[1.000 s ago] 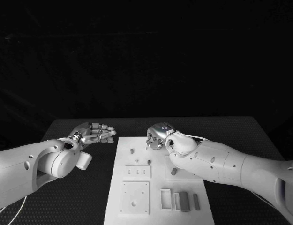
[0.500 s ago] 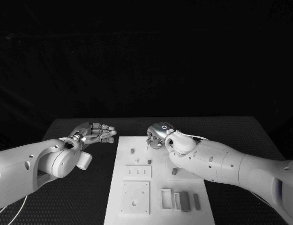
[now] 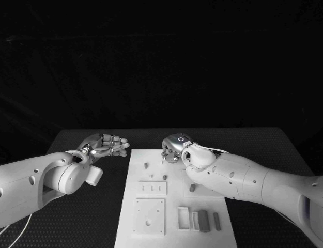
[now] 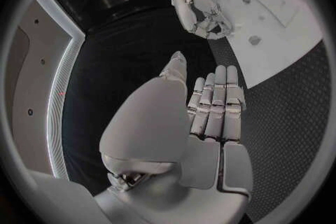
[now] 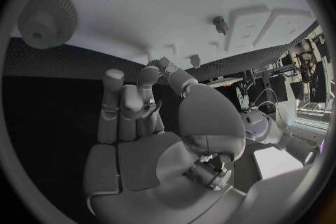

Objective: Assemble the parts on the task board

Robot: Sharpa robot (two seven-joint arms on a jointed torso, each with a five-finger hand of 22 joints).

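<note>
Left hand (image 3: 105, 146) hovered empty, fingers apart, left of the board (image 3: 174, 206); right hand (image 3: 174, 150) curled over its top edge (grip unclear); a gear (image 5: 46, 18) lay nearby.

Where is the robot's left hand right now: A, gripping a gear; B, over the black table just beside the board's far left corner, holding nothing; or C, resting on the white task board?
B: in the head view the left hand hangs over the black table beside the task board, fingers empty.
</note>
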